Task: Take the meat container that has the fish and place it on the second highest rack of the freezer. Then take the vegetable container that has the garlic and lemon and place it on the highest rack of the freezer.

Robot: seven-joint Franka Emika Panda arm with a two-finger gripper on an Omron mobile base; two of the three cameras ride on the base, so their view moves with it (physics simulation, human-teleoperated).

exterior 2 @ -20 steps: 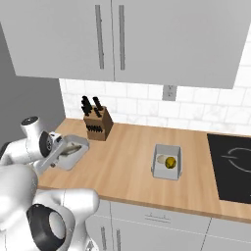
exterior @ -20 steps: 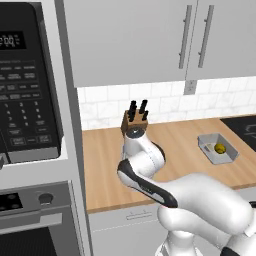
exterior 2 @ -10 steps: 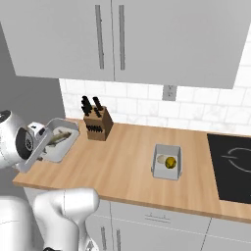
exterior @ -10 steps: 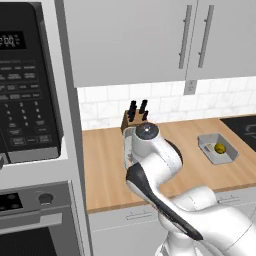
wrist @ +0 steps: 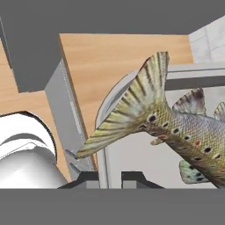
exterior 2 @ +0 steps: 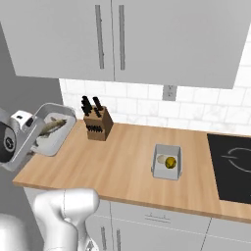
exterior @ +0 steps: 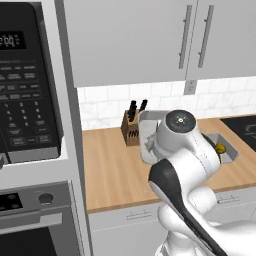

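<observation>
So the arm has the fish tray (exterior 2: pixel 53 128) up off the counter (exterior 2: pixel 122 166) and tipped pretty steeply, its open face turned toward the right base camera, over the left end of the worktop next to the knife block (exterior 2: pixel 96 125). The gripper (wrist: pixel 110 178) is pinched nearly closed on the tray's rim, one finger on each side of the thin wall, which you can see in the hand view. The fish (wrist: pixel 176 127) lies inside with its tail fanned toward the gripped edge.

The other tray (exterior 2: pixel 167 161), with the lemon (exterior 2: pixel 170 162) and garlic (exterior 2: pixel 161 159), sits flat on the counter further right, well apart, near the stovetop (exterior 2: pixel 230 166). Untouched as far as I can tell.

My take on doing this step well: it's the carry to the freezer, which I can't spot in any view, so the base probably has to drive or turn. Main worry is that tilt. A rim pinch on a shallow tray gives little control over rotation, and the fish looks like it could slide out if the tray tips any more. I'd level the wrist first, so the tray floor is horizontal, then move slowly and avoid quick swings. Also watch the tall oven cabinet (exterior: pixel 35 150) on the left and the wall cupboards (exterior 2: pixel 122 39) above. Slide it onto the second rack from the top and let go only once it's supported
</observation>
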